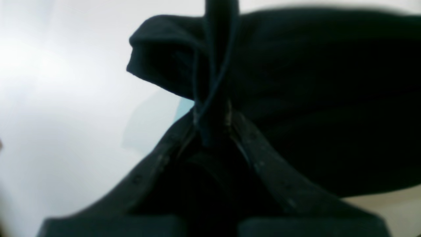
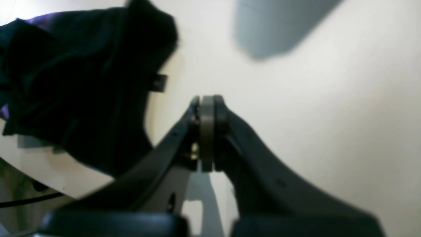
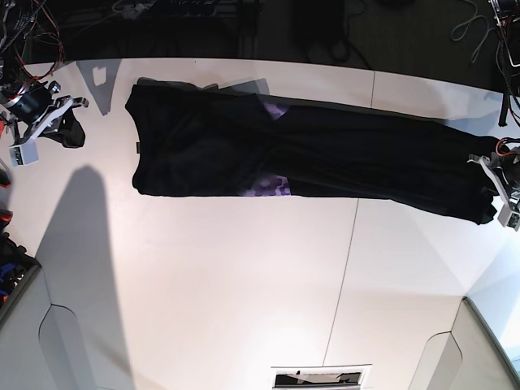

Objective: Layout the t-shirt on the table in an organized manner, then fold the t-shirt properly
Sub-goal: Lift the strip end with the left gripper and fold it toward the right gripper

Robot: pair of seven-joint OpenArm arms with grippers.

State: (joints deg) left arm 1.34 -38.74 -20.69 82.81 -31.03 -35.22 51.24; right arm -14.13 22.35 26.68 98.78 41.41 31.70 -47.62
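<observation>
Judging by the base view, the layout step is only part done: the t-shirt [image 3: 309, 154] lies in a long, bunched band across the far side of the table [image 3: 244, 268], the print half hidden, and no fold is made. The left gripper [image 1: 212, 113] is clamped on black cloth at the shirt's end. The right gripper [image 2: 207, 108] stands with jaws together and empty, the shirt lying off to one side of it.

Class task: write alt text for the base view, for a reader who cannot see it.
A black cloth t-shirt lies stretched in a long band across the large white table. The left gripper pinches its end at the view's right, while the right gripper is closed and empty at the left.
</observation>
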